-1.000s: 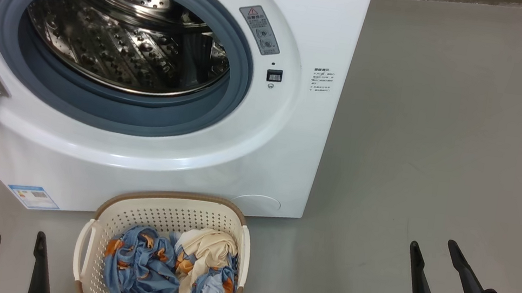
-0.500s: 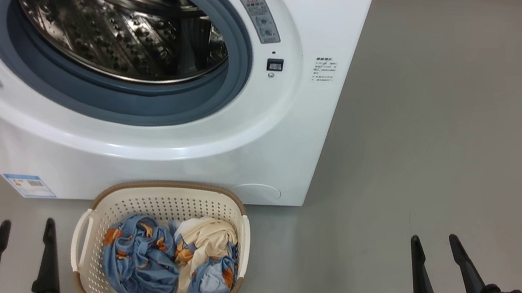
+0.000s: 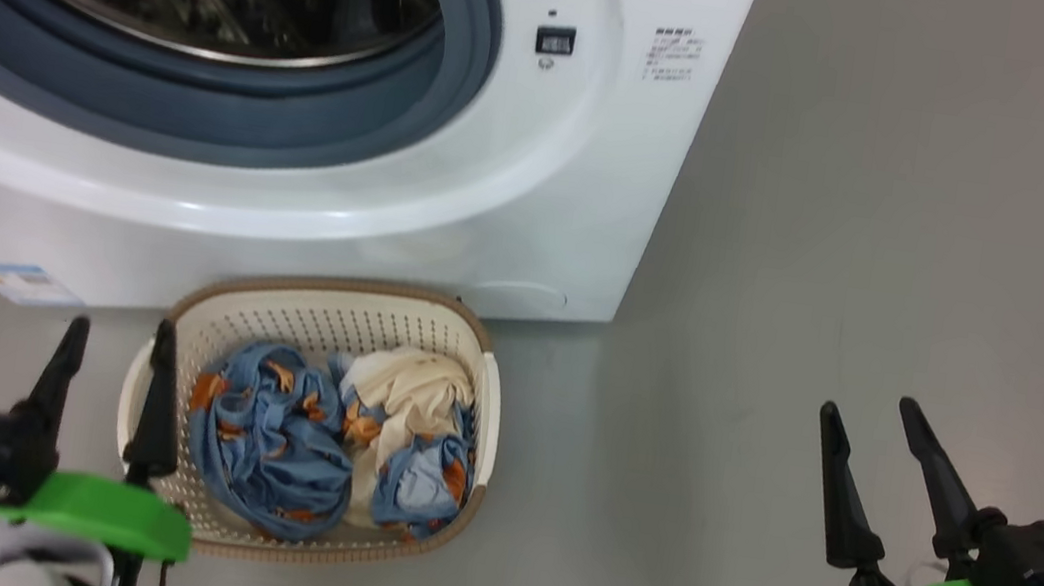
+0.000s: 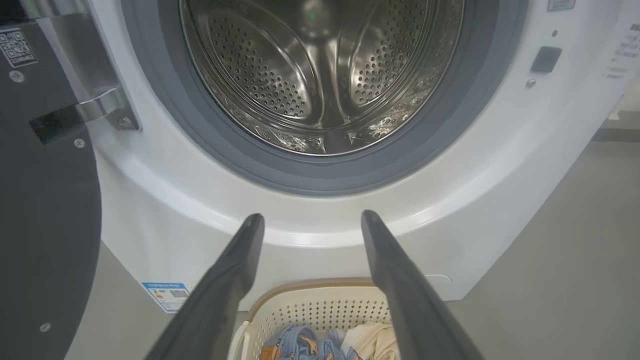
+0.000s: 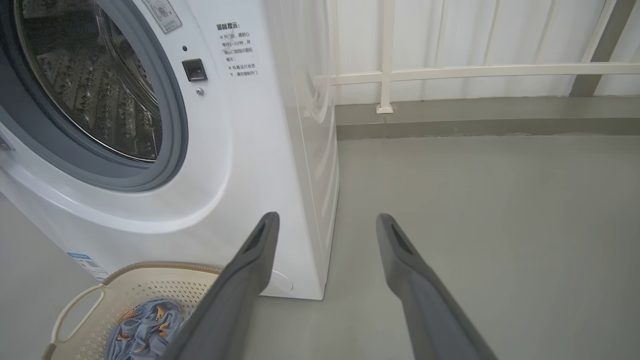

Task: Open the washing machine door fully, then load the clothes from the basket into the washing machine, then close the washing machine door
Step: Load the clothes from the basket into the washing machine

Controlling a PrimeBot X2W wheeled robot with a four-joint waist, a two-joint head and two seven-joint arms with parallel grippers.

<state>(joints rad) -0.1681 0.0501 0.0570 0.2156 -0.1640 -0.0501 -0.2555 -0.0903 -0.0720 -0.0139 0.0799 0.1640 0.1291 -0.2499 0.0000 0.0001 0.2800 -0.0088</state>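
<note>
Now the washing machine door [image 4: 45, 200] stands open at 9 o'clock of the washing machine [image 3: 497, 179]; the clothes [image 3: 280, 443] lie heaped in the basket [image 3: 321, 285] at the machine's 6 o'clock. My left gripper [image 3: 123, 323], spread, hangs by the basket's 9 o'clock rim; my right gripper [image 3: 870, 405], spread, sits well apart at 3 o'clock. Risk: a lowered finger catching the rim would tip the basket.
</note>
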